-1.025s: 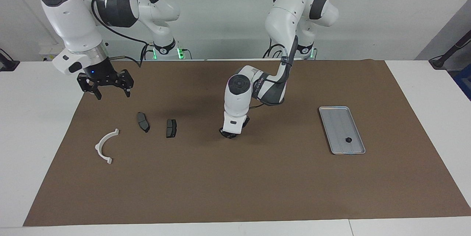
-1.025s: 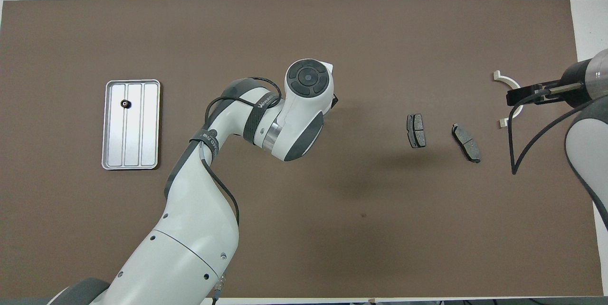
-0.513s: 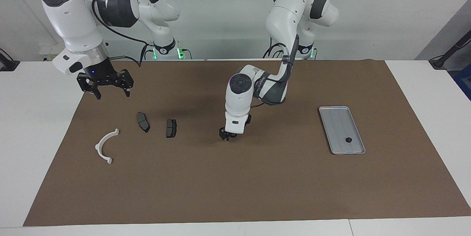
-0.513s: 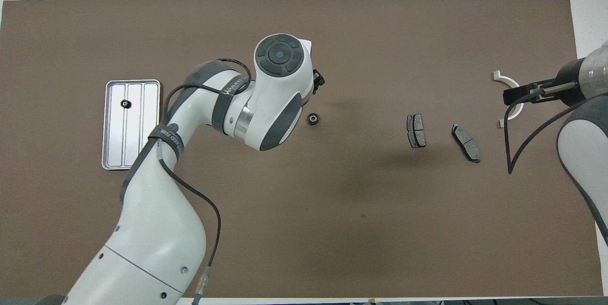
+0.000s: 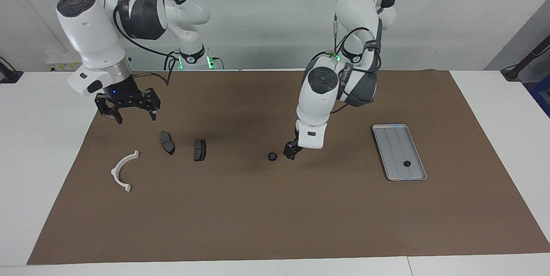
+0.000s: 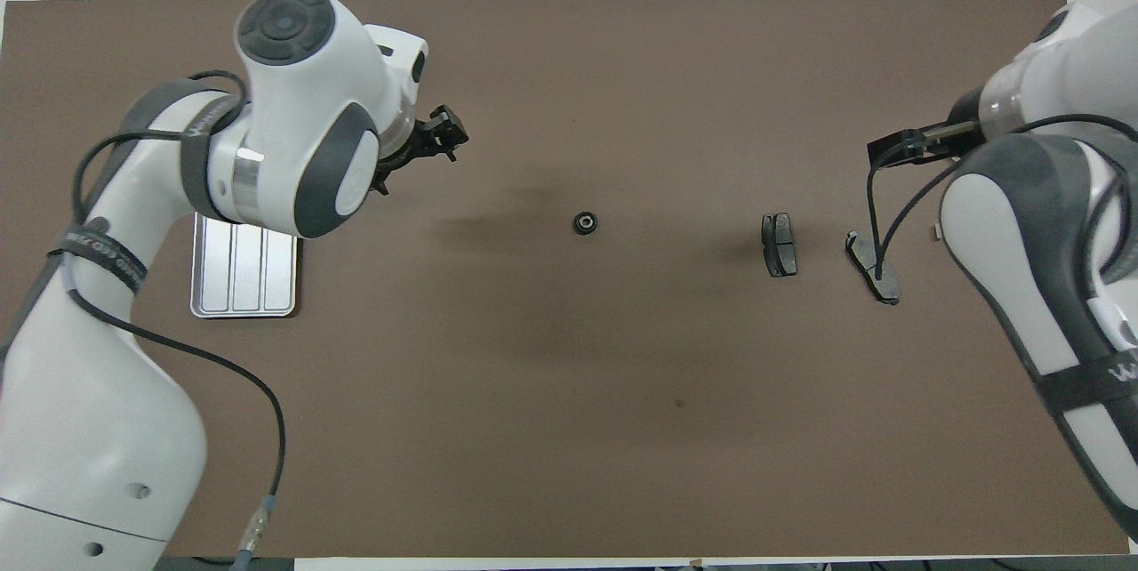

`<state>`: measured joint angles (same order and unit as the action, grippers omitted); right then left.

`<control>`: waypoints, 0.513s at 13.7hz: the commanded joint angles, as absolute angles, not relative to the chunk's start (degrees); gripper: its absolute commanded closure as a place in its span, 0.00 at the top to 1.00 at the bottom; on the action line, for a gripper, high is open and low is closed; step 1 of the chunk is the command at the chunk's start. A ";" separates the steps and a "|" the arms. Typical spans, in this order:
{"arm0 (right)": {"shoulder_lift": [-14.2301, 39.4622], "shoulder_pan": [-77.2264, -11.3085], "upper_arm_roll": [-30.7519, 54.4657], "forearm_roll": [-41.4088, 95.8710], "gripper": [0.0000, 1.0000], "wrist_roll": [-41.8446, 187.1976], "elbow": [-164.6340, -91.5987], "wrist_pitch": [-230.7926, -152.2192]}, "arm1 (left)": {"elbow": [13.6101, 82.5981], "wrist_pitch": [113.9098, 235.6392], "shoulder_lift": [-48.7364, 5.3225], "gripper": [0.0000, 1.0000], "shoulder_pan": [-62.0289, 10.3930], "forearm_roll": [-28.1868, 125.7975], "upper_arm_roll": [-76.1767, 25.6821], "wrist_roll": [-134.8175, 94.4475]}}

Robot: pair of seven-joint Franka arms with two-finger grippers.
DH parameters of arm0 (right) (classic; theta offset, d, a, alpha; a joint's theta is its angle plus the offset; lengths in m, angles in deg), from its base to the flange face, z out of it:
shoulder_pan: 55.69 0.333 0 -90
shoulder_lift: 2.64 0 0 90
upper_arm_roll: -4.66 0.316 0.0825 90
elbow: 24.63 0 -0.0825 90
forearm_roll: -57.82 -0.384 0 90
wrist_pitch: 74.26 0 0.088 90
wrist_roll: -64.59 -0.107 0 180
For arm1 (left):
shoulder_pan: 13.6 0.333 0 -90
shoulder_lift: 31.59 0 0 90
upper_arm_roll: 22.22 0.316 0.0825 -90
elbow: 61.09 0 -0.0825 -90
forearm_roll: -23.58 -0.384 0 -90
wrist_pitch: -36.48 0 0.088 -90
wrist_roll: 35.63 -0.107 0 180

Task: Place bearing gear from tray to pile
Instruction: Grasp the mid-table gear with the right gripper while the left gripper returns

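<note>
A small dark bearing gear (image 5: 272,156) (image 6: 584,222) lies free on the brown mat, midway between the tray and the pile. My left gripper (image 5: 291,153) (image 6: 443,132) hovers open well away from it on the tray's side, holding nothing. The silver tray (image 5: 393,140) (image 6: 244,273) sits toward the left arm's end, with another small dark part (image 5: 406,164) on it; the left arm hides much of the tray from overhead. The pile is a white bracket (image 5: 123,170) and two brake pads (image 5: 166,142) (image 5: 200,149). My right gripper (image 5: 135,116) hangs open above the mat by the pads.
The brown mat (image 5: 275,216) covers most of the white table. In the overhead view the right arm (image 6: 1022,224) hides most of the bracket and overlaps one brake pad (image 6: 873,266); the other pad (image 6: 779,244) shows whole.
My left gripper has opened, left the bearing gear on the mat, and drawn back toward the tray while rising. The right gripper has shifted slightly toward the pads.
</note>
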<state>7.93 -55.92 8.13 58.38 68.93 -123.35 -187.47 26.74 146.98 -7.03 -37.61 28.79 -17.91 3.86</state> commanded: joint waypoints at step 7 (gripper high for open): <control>21.27 -36.20 8.08 63.17 1.00 42.91 -116.40 -193.35 | 39.87 156.16 -13.31 0.72 -18.26 23.86 -18.09 -35.26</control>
<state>20.19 -37.78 8.28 61.38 46.65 -119.18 -193.68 34.37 151.08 -10.82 -19.21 26.69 -17.54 -31.41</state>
